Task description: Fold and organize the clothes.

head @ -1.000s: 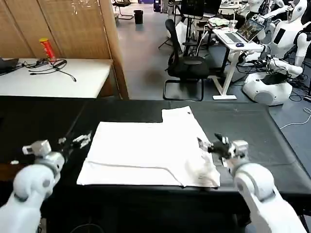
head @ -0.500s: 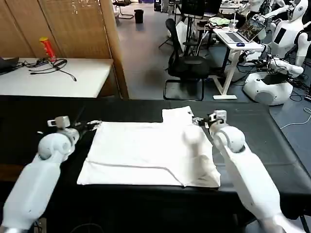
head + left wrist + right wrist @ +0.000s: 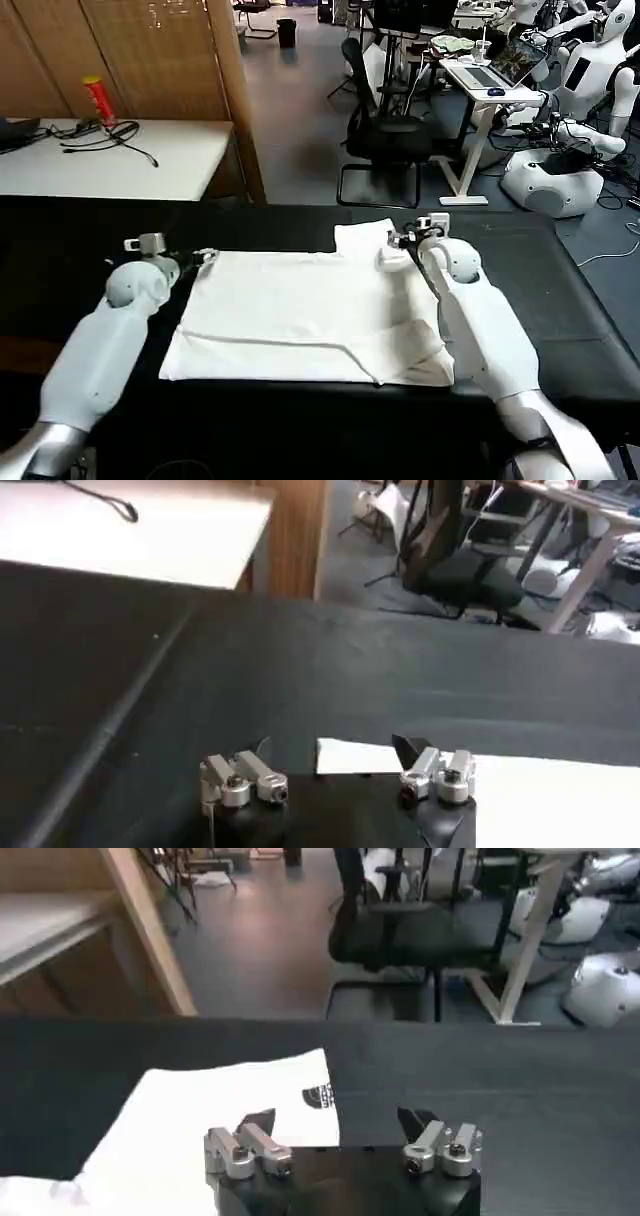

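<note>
- My left fingers (image 3: 335,780) stood spread apart with nothing between them, straddling the far-left corner of the T-shirt (image 3: 310,310). In the left wrist view one fingertip sat over bare black cloth and the other over the white fabric.
- My right fingers (image 3: 345,1145) were also parted and empty, poised over the flap of the T-shirt that juts out at its 12 o'clock edge. A small dark logo on the cloth showed just beyond them in the right wrist view.
- A second before, both grippers hovered higher beside the T-shirt, the left at about 9 o'clock and the right at about 3 o'clock. By this moment they had moved forward and down to the far corners, the left gripper (image 3: 200,258) at roughly 10 o'clock and the right gripper (image 3: 402,240) at roughly 1 o'clock.
- The T-shirt itself had not moved. It lay flat, already partly folded, in the middle of the black-covered desk (image 3: 560,290), near edge toward me.
- I judged that this shift put me in place to pinch the two far corners for the next fold toward me. No grasp had been made yet.
</note>
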You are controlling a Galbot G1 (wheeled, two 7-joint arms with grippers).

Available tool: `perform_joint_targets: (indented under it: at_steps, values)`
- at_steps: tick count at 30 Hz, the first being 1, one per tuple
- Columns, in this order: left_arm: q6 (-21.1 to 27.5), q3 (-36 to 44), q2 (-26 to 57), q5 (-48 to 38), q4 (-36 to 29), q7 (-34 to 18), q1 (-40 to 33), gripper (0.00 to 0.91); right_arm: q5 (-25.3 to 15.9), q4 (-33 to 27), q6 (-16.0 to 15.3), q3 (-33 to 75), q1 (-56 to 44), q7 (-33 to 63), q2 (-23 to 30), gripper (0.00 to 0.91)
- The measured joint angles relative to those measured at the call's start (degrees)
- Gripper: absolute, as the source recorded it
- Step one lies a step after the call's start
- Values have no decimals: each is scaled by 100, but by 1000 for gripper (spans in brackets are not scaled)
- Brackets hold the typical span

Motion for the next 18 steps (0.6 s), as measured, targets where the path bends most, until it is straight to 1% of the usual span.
perform_joint_targets:
  at_steps: [1,2,5,8,11,13,14,15,16,17,18]
  values:
    - [-9,14,-11,15,49,16,-22,839,-2,-37,1,12,14,-1,20,878]
    - [-15,25,-22,30,89,34,-40,770,-5,-72,3,22,27,-4,37,878]
    - [-26,63,-42,66,176,77,-74,673,-4,-174,4,64,70,-9,87,878]
    - [-31,87,-47,92,211,96,-88,653,-4,-306,4,98,113,-21,148,878]
    - [-54,102,-52,137,257,102,-91,585,-15,-417,5,113,127,-29,189,878]
    - [-61,106,-57,158,286,113,-92,497,-23,-446,6,112,128,-37,193,858]
    - [-63,108,-57,163,297,121,-92,488,-23,-452,7,113,128,-38,193,839]
    - [-64,108,-57,164,304,127,-93,458,-27,-456,7,115,128,-38,193,780]
    - [-64,110,-57,170,308,134,-94,458,-27,-461,7,120,128,-39,193,770]
    - [-67,114,-57,179,309,142,-94,371,-27,-468,9,123,128,-41,192,761]
    - [-70,117,-59,188,314,151,-94,341,-27,-477,9,126,127,-43,190,761]
